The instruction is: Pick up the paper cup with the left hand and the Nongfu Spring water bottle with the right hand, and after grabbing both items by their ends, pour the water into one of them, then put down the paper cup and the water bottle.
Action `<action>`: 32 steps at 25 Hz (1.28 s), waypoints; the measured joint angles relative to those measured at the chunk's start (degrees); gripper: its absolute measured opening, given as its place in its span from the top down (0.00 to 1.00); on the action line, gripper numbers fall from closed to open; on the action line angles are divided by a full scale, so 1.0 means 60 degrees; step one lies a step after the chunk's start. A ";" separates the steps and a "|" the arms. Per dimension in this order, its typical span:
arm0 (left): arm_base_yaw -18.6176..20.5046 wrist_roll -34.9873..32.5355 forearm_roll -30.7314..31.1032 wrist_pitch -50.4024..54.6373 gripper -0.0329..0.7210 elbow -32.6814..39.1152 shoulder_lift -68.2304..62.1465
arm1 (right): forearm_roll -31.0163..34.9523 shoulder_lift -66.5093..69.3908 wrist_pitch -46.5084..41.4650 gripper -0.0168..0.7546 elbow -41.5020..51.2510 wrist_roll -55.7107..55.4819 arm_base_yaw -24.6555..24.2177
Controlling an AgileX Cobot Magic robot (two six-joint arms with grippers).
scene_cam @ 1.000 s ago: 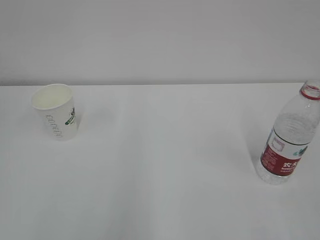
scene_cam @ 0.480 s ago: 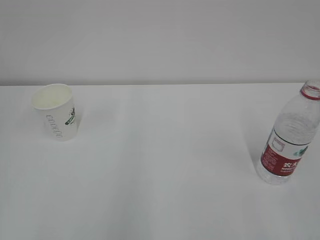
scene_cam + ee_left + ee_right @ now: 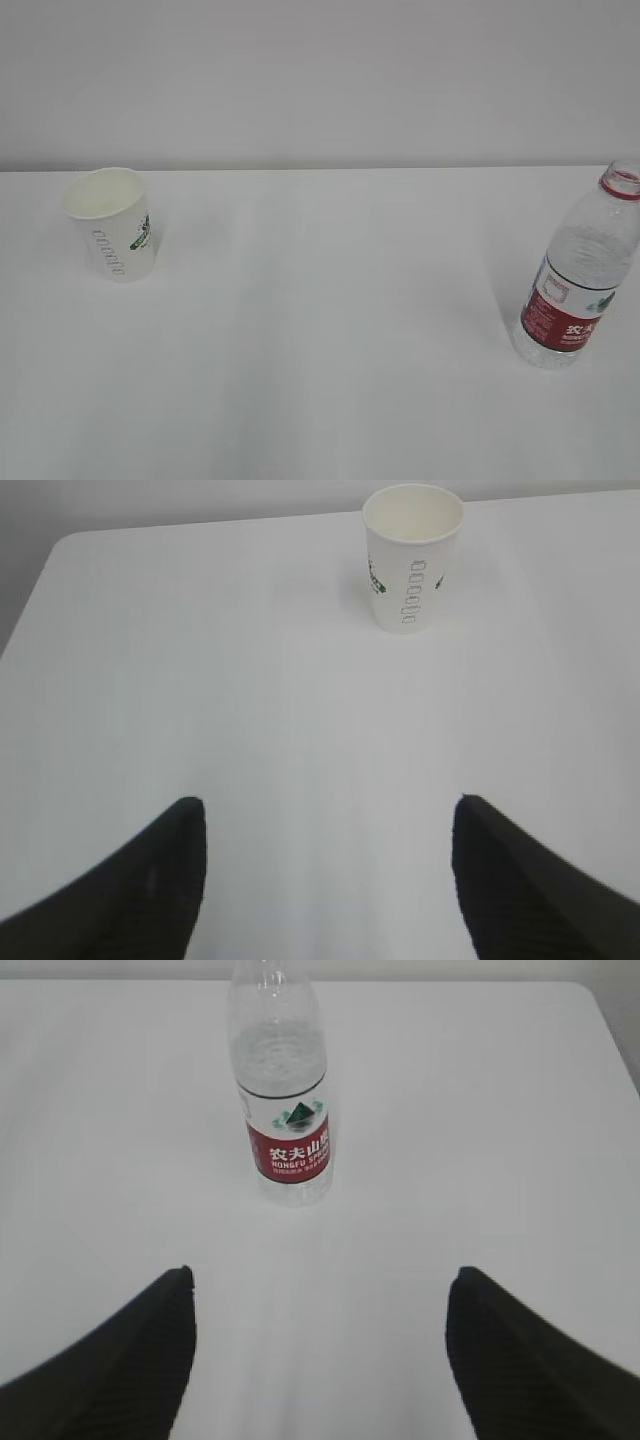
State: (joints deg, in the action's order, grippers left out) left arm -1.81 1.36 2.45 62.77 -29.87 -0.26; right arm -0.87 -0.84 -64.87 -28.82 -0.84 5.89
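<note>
White table [image 3: 320, 330] all round: I see the paper cup [image 3: 110, 222] upright far left and the water bottle [image 3: 580, 270] upright far right, well apart. My left hand [image 3: 325, 825] and right hand [image 3: 320, 1295] both gape empty, short of them. Water level looks partial, I think.

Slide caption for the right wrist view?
Open right claw faces the upright, uncapped Nongfu Spring water bottle on the white table, not touching.

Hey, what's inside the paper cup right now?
The paper cup stands upright on the white table. Its open mouth shows only bare white inner wall. The bottom is hidden behind the near wall, so any water low down cannot be seen.
</note>
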 joint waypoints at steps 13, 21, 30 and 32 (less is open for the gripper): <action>0.0000 0.0000 -0.0037 -0.1389 0.23 -0.0273 0.0000 | 0.0638 0.0000 0.1368 0.22 -0.0187 0.0038 0.0000; 0.0000 0.0000 -0.0055 -0.2802 0.24 -0.0273 -0.0208 | 0.0638 0.0000 0.2352 0.22 -0.0051 0.0038 0.0000; 0.0000 0.0000 -0.0038 -0.3869 0.26 -0.0273 -0.1874 | 0.0638 0.0591 0.3848 0.22 0.0164 0.0356 0.0000; 0.0000 0.0000 -0.0038 -0.4225 0.26 -0.0273 -0.2159 | 0.0638 0.0904 0.4081 0.22 0.0169 0.0517 0.0000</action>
State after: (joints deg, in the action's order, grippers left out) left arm -1.81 1.36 2.22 37.42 -31.51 -13.22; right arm 2.96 4.58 -40.38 -27.81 2.26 5.89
